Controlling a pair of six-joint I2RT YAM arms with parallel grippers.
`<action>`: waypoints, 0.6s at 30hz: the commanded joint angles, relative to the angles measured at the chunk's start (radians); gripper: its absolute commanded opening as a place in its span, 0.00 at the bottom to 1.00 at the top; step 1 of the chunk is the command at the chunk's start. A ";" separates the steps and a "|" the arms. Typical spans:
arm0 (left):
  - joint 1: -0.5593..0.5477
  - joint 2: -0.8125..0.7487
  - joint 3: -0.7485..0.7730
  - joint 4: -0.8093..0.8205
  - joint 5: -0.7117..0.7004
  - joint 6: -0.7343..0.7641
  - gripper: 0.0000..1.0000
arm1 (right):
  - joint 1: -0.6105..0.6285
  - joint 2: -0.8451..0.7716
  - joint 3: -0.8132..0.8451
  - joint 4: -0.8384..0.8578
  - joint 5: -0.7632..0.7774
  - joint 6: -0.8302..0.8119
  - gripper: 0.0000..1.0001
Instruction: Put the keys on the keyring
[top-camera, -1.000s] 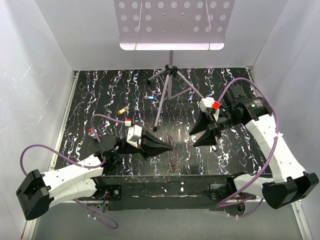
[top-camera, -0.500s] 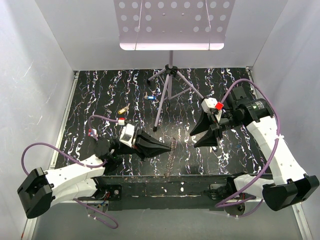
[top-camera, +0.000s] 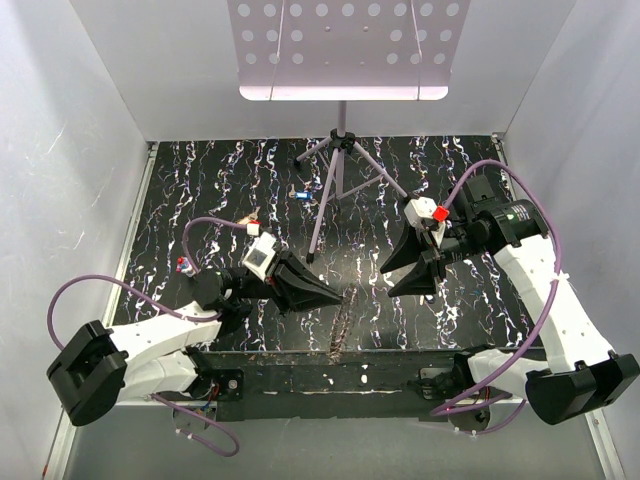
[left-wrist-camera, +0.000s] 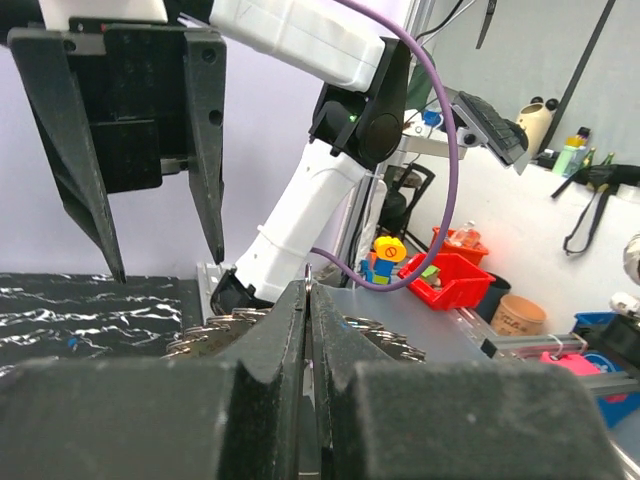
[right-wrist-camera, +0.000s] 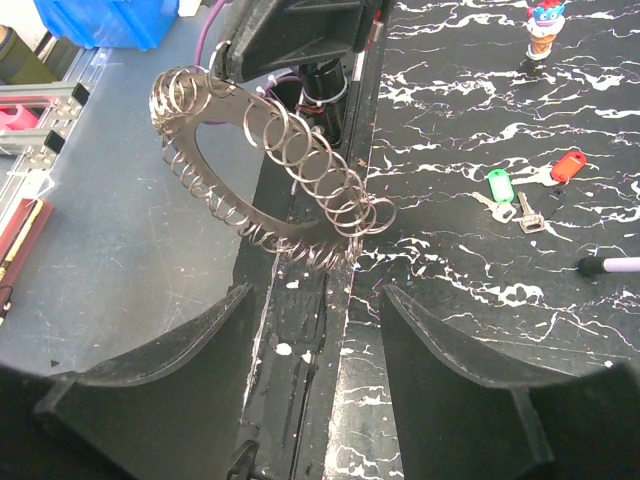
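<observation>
Since the earlier frame the left arm has swung its elbow inward and turned its wrist, so the keyring (top-camera: 340, 324) now hangs over the near table edge. The right gripper (top-camera: 388, 279) has shifted only slightly.

Keyring: a flat silvery band threaded all round with small wire loops, with an open centre. It is held off the table at its rim, edge-on in the top view and tilted in the right wrist view (right-wrist-camera: 290, 150).

Left gripper (left-wrist-camera: 310, 295): fingers pressed together on the ring's rim, with loops showing on either side.

Right gripper: jaws spread and empty, facing the ring, near it but apart.

Keys: a green-headed key (right-wrist-camera: 497, 185) and a red-headed key (right-wrist-camera: 567, 165) lie close together flat on the black marbled table (top-camera: 460, 310). A blue-headed key (top-camera: 303, 194) lies near the foot of the music stand (top-camera: 338, 170). All are well apart from the ring.

A small toy figure (right-wrist-camera: 545, 25) stands beyond the keys.
</observation>
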 joint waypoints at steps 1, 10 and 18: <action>0.020 0.014 0.063 0.253 0.055 -0.103 0.00 | -0.005 -0.025 -0.002 -0.046 -0.039 -0.023 0.61; 0.026 0.028 0.123 0.251 0.091 -0.129 0.00 | -0.006 -0.031 0.002 -0.051 -0.047 -0.022 0.61; 0.026 0.032 0.191 0.253 0.073 -0.132 0.00 | -0.006 -0.034 0.008 -0.062 -0.085 -0.028 0.61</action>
